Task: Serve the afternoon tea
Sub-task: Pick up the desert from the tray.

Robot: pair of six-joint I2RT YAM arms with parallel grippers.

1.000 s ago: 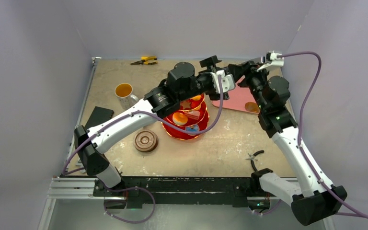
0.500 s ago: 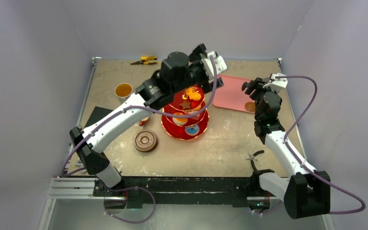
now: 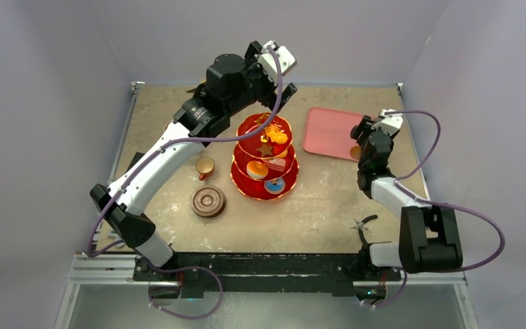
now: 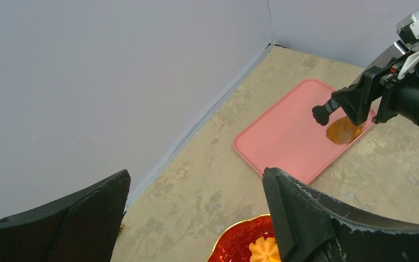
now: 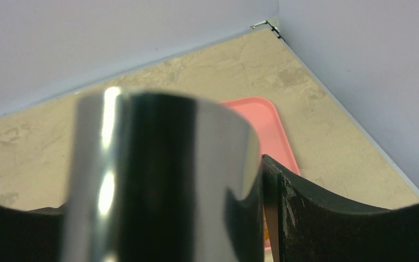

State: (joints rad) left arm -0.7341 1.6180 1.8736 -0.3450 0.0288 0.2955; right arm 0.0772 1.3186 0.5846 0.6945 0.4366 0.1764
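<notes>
The red three-tier stand (image 3: 264,154) stands mid-table with small pastries on its tiers. My left gripper (image 3: 282,94) hangs open and empty high above its top tier (image 4: 239,245), where a yellow cookie (image 4: 264,250) lies. A small brown cup (image 3: 205,166) stands left of the stand, and the brown saucer (image 3: 208,202) lies nearer me. My left arm hides the mug. My right gripper (image 3: 365,131) is at the pink tray's right edge, part open around the silver, black-tipped tongs (image 5: 158,164). Their tip (image 4: 321,113) hovers beside an orange pastry (image 4: 342,131) on the tray.
The pink tray (image 3: 325,130) lies at the back right, close to the right wall. Small pliers (image 3: 364,225) lie near the front right. A flat black object (image 3: 135,163) shows at the left under my left arm. Walls close in the back and both sides.
My left arm rose and swung back and left, from near the tray to high over the stand. My right arm drew back to the tray's right edge. The small cup came into view.
</notes>
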